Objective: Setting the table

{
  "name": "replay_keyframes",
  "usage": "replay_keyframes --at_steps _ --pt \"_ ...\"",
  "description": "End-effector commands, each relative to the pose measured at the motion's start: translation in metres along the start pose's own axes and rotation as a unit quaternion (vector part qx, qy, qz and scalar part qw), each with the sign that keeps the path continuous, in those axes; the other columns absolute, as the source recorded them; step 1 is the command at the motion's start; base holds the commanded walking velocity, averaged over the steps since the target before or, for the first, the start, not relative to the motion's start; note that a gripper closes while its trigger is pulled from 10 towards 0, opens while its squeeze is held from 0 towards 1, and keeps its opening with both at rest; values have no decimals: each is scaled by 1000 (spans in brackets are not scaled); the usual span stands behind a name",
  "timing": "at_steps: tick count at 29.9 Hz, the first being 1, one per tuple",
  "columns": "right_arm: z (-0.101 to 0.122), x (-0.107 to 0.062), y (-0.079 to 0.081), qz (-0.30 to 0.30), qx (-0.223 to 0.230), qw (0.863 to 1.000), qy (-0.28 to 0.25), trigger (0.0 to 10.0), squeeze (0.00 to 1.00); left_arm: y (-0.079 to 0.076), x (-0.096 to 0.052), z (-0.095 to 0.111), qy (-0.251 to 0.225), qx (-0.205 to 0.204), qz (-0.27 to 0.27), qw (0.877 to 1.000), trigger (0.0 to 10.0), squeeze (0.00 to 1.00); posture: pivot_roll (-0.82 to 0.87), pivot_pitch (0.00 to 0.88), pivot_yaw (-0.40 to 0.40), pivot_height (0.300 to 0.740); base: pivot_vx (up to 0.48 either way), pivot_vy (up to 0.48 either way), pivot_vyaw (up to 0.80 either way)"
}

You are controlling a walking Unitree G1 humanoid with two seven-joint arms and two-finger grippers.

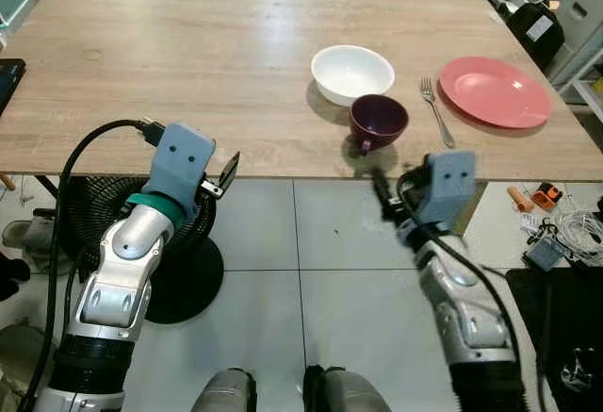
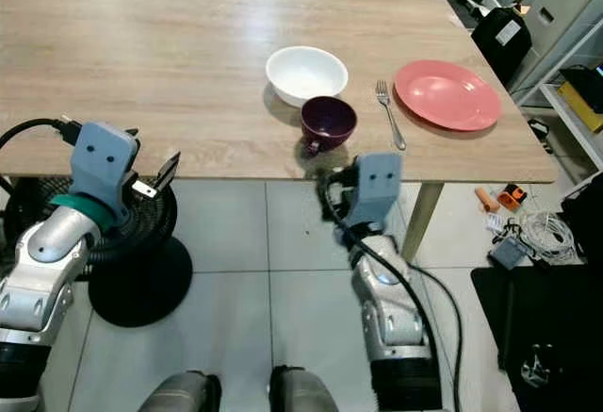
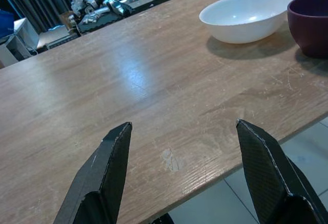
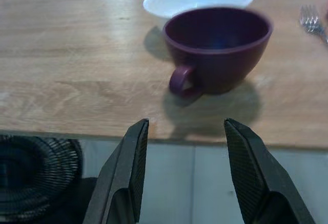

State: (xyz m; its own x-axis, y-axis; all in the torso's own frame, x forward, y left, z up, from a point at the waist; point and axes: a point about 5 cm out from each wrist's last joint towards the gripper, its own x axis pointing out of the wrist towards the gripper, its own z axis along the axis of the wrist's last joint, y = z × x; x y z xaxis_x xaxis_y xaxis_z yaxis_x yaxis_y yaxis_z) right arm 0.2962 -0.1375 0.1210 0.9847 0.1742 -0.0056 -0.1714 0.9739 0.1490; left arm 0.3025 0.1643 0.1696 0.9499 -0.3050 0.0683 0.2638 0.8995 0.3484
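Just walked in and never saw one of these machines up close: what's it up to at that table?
The robot stands at the near edge of a wooden table, holding nothing. Its right gripper, jaws open, sits just short of the edge, lined up with a purple cup whose handle faces it. Behind the cup is a white bowl; a fork and a pink plate lie further right. The left gripper, also open, hangs at the table edge, touching nothing.
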Motion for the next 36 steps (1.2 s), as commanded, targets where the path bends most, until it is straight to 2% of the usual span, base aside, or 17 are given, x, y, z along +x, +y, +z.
replay_keyframes --at_steps 1,3,8,18,23,27,36 --pt "-6 3 2 -5 6 1000 16 10000 0 -3 2 -5 10 -3 0 1000 10000 0 67 35 -14 740 0 0 0" --pt "-10 10 8 -19 3 1000 21 10000 0 -4 6 -4 7 -6 5 1000 10000 0 67 37 -16 740 0 0 0" --pt "-11 17 11 -39 0 999 18 10000 0 -5 8 -3 5 -7 8 1000 10000 0 75 41 -18 740 0 0 0" --pt "1 34 15 -87 -6 996 -4 10000 0 -7 11 0 1 -11 14 1000 10000 0 90 53 -20 740 0 0 0" --pt "7 49 26 -77 0 997 -10 10000 0 -8 14 3 -4 -12 17 1000 10000 0 103 63 -23 740 0 0 0" --pt "5 53 30 -72 -3 997 -5 10000 0 -8 14 4 -4 -12 19 1000 10000 0 106 66 -26 740 0 0 0" --pt "-1 59 21 -122 -16 992 13 10000 0 -7 12 4 -4 -13 29 1000 10000 0 122 78 -39 740 0 0 0"
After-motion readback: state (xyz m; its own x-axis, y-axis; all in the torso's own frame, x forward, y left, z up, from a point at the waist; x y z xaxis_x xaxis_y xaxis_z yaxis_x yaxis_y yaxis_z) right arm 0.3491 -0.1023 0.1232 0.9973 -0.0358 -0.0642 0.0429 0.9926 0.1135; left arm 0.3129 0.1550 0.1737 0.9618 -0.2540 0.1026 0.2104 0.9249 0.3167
